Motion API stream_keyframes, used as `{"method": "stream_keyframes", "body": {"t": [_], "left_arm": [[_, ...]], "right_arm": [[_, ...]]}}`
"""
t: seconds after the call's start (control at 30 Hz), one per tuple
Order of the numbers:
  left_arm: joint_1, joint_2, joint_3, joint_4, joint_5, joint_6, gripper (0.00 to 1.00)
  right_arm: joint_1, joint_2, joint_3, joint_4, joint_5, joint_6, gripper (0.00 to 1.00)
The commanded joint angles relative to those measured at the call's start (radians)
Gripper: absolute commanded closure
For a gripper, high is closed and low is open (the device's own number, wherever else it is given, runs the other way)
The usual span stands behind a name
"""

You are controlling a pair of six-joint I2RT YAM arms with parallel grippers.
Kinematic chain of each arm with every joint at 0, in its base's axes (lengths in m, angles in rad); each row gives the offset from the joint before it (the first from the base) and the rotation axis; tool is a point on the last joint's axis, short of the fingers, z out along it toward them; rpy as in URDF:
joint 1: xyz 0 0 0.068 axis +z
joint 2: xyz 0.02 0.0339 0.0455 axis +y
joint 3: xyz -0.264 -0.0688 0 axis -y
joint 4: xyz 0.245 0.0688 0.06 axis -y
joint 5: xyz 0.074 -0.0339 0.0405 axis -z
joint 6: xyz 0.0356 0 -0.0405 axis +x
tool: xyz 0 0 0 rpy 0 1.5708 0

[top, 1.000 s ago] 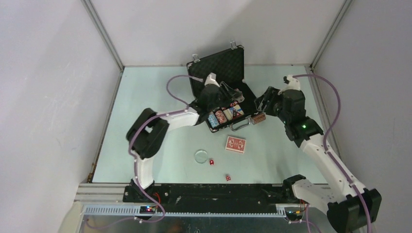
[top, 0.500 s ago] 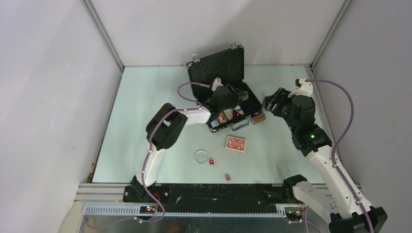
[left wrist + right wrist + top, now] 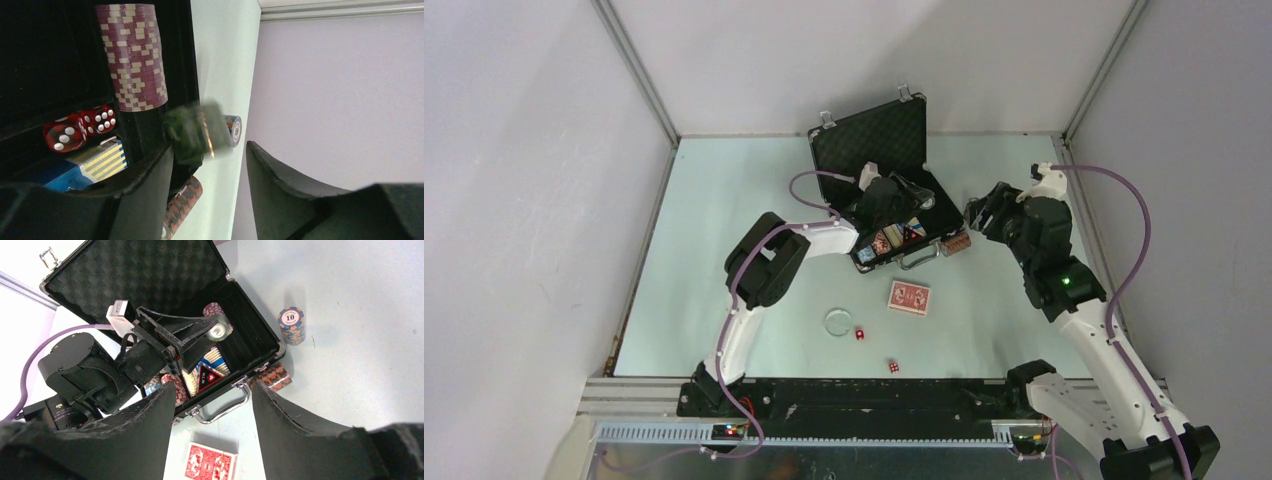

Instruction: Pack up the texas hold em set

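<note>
From the top I see the open case [image 3: 869, 135] far back on the table [image 3: 714, 190]; cards [image 3: 908, 297], a disc [image 3: 837, 321] and dice [image 3: 860, 334] lie nearer me. My left cam: left pincer [image 3: 207, 147] wide, a blurry green chip stack [image 3: 190, 132] between its tips at the case edge. My right cam: right pincer [image 3: 212, 387] wide, empty, above the case.

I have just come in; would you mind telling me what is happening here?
The left gripper is over the open briefcase with a blurred green chip stack between its jaws; whether it is gripped I cannot tell. The right gripper hovers open and empty beside the briefcase. Two chip stacks, the red card deck, two dice and the clear disc sit on the table, not yet packed.
</note>
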Motion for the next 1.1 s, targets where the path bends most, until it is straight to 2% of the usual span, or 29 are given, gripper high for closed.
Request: {"method": "stream_keyframes", "body": {"t": [0.0,0.07,0.13,0.4,0.6,0.7,0.83,1.07], "left_arm": [[-0.008,-0.017,0.009,0.016,-0.014,0.0,0.39],[-0.006,-0.015,0.01,0.012,-0.011,0.002,0.34],[-0.007,-0.015,0.009,0.008,-0.008,0.003,0.32],[-0.002,-0.091,-0.06,0.021,-0.041,0.065,0.33],[0.038,-0.31,-0.192,-0.02,-0.05,0.255,0.33],[0.068,-0.421,-0.279,-0.077,-0.037,0.367,0.32],[0.121,-0.593,-0.398,-0.146,-0.01,0.543,0.3],[0.22,-0.798,-0.57,-0.252,0.037,0.705,0.29]], "right_arm": [[-0.006,0.004,-0.003,0.024,-0.005,0.013,0.4],[-0.006,0.006,-0.003,0.026,-0.009,0.015,0.4],[-0.007,0.007,-0.003,0.027,-0.01,0.014,0.4],[-0.009,0.034,-0.003,0.027,0.0,0.007,0.4],[-0.01,0.133,0.0,0.037,-0.01,0.016,0.38],[-0.011,0.234,0.023,0.03,-0.032,0.014,0.38],[-0.009,0.371,0.109,0.006,-0.127,-0.039,0.38],[-0.016,0.574,0.23,0.018,-0.215,-0.139,0.35]]}}
